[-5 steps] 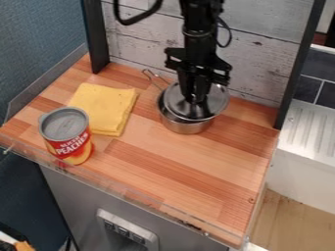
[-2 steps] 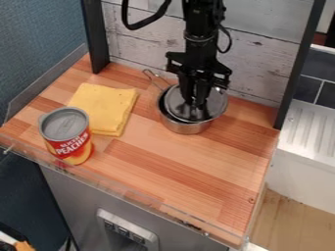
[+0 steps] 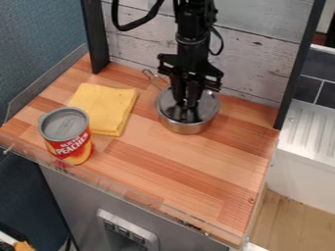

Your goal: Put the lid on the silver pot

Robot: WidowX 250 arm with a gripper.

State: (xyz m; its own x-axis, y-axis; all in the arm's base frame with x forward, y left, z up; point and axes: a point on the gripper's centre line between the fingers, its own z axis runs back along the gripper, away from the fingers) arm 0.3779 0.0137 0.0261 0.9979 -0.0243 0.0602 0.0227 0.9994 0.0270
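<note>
I hang down from the top of the camera view, my gripper (image 3: 188, 107) over the silver pot (image 3: 186, 129), with my fingers brought in close on the middle of the lid (image 3: 206, 105), so I have it in a narrow grip; the exact spot where they meet it is dark and partly hidden. The lid lies over the pot's mouth, its edge lined up with the pot's round rim, and the pot's shiny side shows below it. The pot stands upright on the wooden counter (image 3: 183, 164), toward the back, its handle (image 3: 154, 79) pointing up and to the left in the view, toward the whitewashed plank wall (image 3: 262, 56). To the left of the pot, well apart from it, a folded yellow cloth (image 3: 107, 105) lies flat. A can (image 3: 65, 128) with a red and yellow label stands upright at the cloth's near left corner, close to the counter's front edge; I cannot tell whether can and cloth touch. A dark post (image 3: 96, 39) rises behind the cloth, and another dark post (image 3: 300, 63) stands at the right edge. Beyond that lies a white ridged surface (image 3: 307, 130), and a black cable (image 3: 134, 23) loops beside my arm.
</note>
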